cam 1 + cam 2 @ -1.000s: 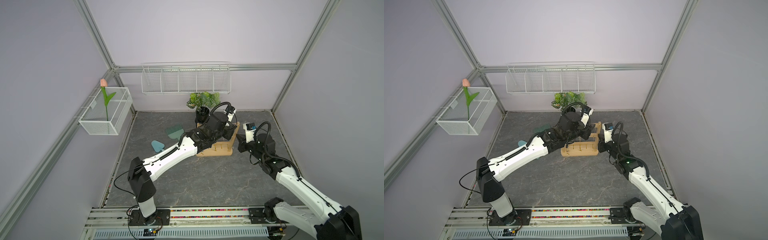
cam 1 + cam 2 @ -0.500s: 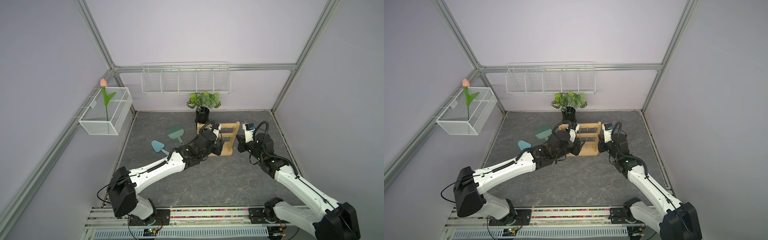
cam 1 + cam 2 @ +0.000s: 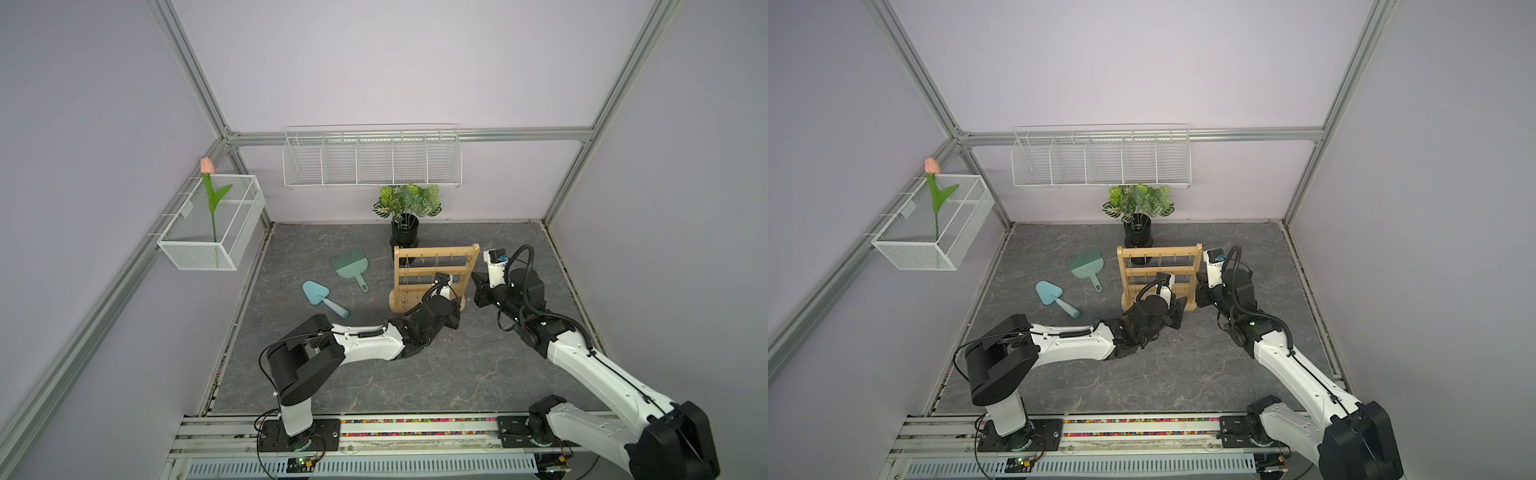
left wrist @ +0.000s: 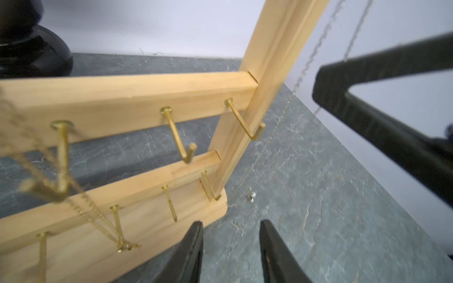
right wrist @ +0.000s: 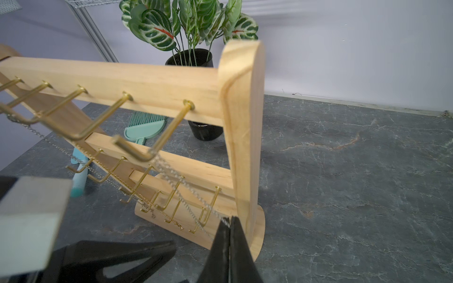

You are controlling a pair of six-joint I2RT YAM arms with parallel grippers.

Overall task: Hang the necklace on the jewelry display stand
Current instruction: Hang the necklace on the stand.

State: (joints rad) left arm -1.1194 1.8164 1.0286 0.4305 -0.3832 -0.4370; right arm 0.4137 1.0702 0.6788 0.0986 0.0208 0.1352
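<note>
The light-wood jewelry display stand (image 3: 434, 254) (image 3: 1158, 252) stands upright in mid-floor, with gold chains on its left hooks. A thin silver necklace (image 5: 176, 181) is draped over the end hook of the top bar and runs down to my right gripper (image 5: 230, 219), which is shut on the chain beside the stand's right upright (image 3: 478, 282). In the left wrist view the chain (image 4: 304, 71) falls past that upright and its pendant (image 4: 251, 197) lies on the floor by the base. My left gripper (image 4: 231, 224) is open and empty, low at the base's front right corner (image 3: 453, 313).
A black-potted plant (image 3: 405, 216) stands just behind the stand. A green hand brush (image 3: 351, 266) and a blue trowel (image 3: 320, 297) lie on the floor to its left. White wire baskets hang on the back wall (image 3: 372, 160) and the left wall (image 3: 212, 224).
My left arm has drawn back from over the stand's top and come down to the front of its base. The right arm has barely moved and still pinches the chain.
</note>
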